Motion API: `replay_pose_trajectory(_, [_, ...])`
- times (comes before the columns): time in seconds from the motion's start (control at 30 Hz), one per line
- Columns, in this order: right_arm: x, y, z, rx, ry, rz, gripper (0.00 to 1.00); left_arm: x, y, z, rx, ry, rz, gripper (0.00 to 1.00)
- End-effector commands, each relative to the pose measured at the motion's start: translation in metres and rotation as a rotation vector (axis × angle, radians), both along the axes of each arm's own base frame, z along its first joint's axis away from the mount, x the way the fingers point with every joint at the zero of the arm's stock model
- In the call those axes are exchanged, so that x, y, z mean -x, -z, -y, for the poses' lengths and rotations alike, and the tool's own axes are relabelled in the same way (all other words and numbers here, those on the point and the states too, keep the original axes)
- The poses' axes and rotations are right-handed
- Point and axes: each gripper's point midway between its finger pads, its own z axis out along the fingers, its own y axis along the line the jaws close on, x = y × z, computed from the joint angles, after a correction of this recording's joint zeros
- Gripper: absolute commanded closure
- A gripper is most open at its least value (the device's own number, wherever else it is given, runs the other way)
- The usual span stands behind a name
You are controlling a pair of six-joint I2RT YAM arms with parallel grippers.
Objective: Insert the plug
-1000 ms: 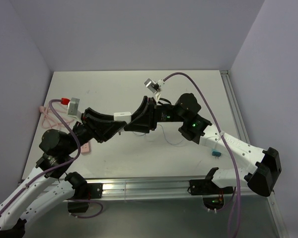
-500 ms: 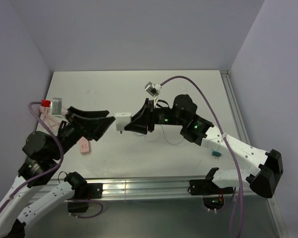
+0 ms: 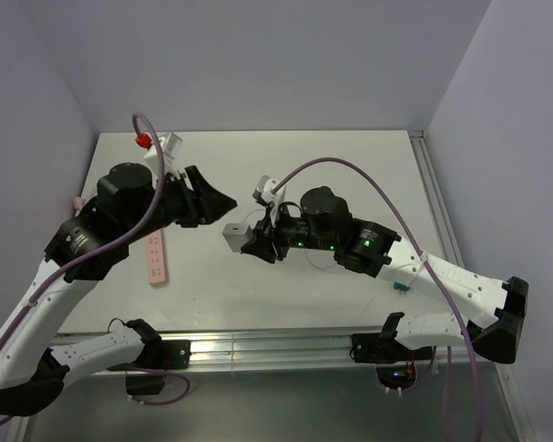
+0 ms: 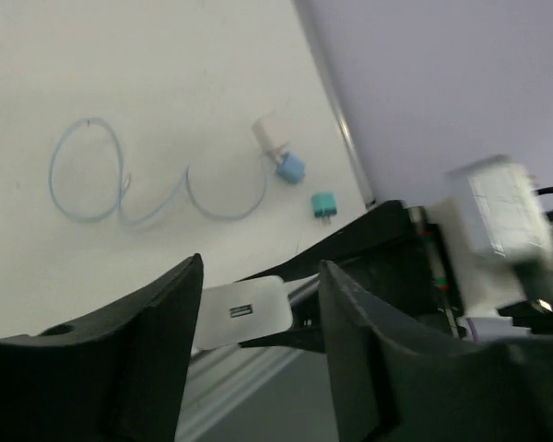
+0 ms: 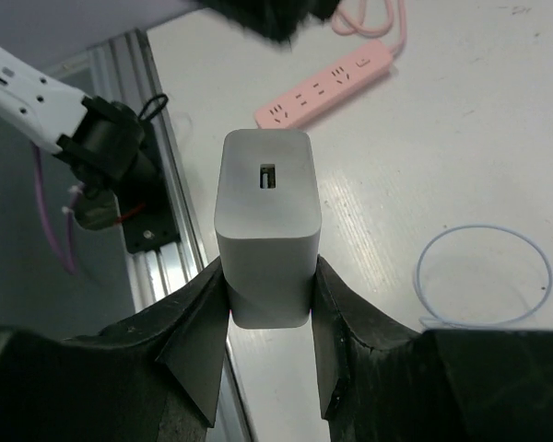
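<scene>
Top view: I am seeing the left gripper (image 3: 223,207) hanging in the air above the table (image 3: 350,166), its jaws standing apart and gripping nothing. The right gripper (image 3: 249,241) is clamping a grey charger block (image 3: 233,236) and holding it off the surface, just beside the left fingertips. A pink socket strip (image 3: 157,259) is lying flat below the left arm. The thin wire (image 3: 315,263) is lying partly under the right arm. Left wrist view: I am looking between my own parted fingers at the charger block, its port facing the camera. The plug (image 4: 267,136) is lying on the table well beyond it, at the end of the looping wire, with a blue cap (image 4: 291,168) touching it and a teal piece (image 4: 323,204) near. Right wrist view: both fingers are pressing the block's sides, port end up. The wire loop is showing at the right. The plug is not showing here.
</scene>
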Motion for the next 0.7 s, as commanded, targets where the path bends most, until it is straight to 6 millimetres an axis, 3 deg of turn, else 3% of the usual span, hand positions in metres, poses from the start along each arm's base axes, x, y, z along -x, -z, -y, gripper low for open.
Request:
replay_pose_trajectory(0.0, [-0.005,-0.015,0.011,0.026,0.045,0.168,1.00,0.023,0.020,-0.001,0.003,0.045,-0.122,0.39])
replay_pose_trajectory(0.07, [-0.006,-0.008,0.010,0.059,0.056,0.187,1.00,0.029,0.027,0.002,0.002,0.076,-0.151,0.25])
replay_pose_trajectory(0.17, [-0.005,0.001,0.008,0.101,0.058,0.219,1.00,0.038,0.042,0.006,-0.011,0.126,-0.197,0.19])
replay_pose_trajectory(0.47, [0.008,0.010,0.002,0.126,0.013,0.279,1.00,0.049,0.086,0.003,-0.082,0.122,-0.356,0.25])
replay_pose_trajectory(0.67, [0.015,0.011,-0.001,0.137,-0.010,0.298,1.00,0.052,0.098,0.006,-0.095,0.133,-0.412,0.25])
